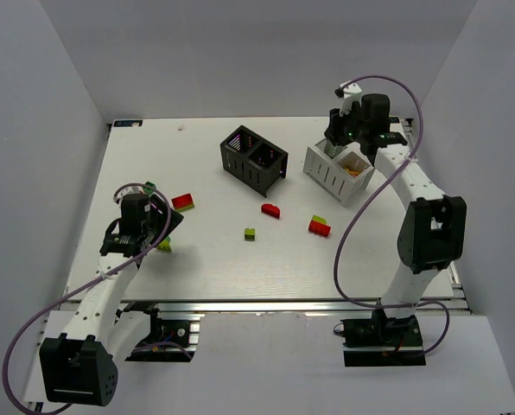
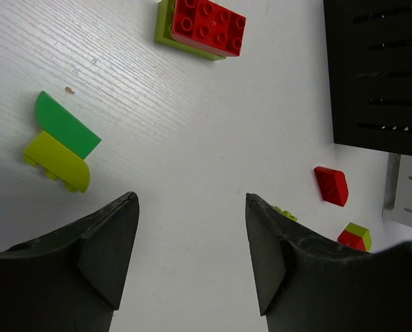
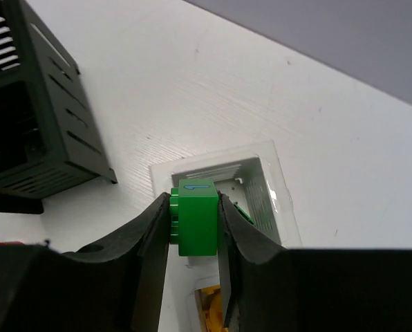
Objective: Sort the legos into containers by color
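My right gripper [image 3: 194, 197] is shut on a green lego [image 3: 198, 221] and holds it over the far compartment of the white container [image 3: 261, 155]. A second green piece [image 3: 242, 213] lies in that compartment, and orange-yellow bricks [image 3: 209, 308] lie in the near one. The black container [image 1: 253, 158] stands to its left. My left gripper [image 2: 192, 197] hangs open over bare table at the left with nothing between its fingers. A green and lime stack [image 2: 61, 142] lies just beyond its left finger. A red-on-lime brick [image 2: 202, 26] lies farther off.
Loose on the table are a red brick [image 1: 270, 209], a small green brick [image 1: 250, 233], a red and lime stack [image 1: 320, 226] and a green piece [image 1: 149, 186] at the far left. Grey walls close in the table on three sides.
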